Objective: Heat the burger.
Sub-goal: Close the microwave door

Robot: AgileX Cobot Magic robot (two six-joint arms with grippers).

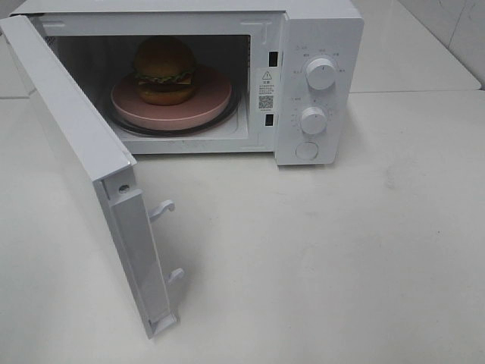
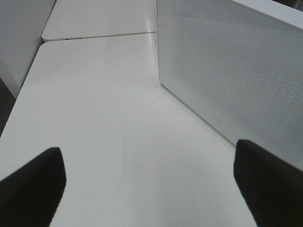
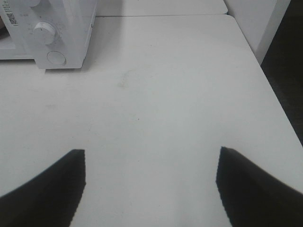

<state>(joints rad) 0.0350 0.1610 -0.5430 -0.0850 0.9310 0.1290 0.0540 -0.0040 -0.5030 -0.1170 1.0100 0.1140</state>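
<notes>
Sitting on a pink plate (image 1: 216,102) in the middle of the microwave (image 1: 322,26) cavity, the burger (image 1: 165,70) is upright and already in place, so the step in hand looks to be shutting the door (image 1: 68,129), which stands swung wide toward the left of the high view. To do that well, the left arm should press flat on the door's outer face near its free edge, where the two latch hooks (image 1: 161,209) stick out. It should then follow the hinge's arc rather than push straight, so the oven does not slide on the tabletop (image 1: 341,250), and carry through until the hooks seat in their slots. Only then are the knobs (image 1: 320,73) worth turning, a job that seems better suited to the right arm. The left jaws are spread wide and empty, high over the tabletop just beside the door's perforated outer face, with the door between them and the burger. The right jaws are also spread and empty, out over bare tabletop on the control-panel side, well apart from the burger, which neither wrist view shows.
</notes>
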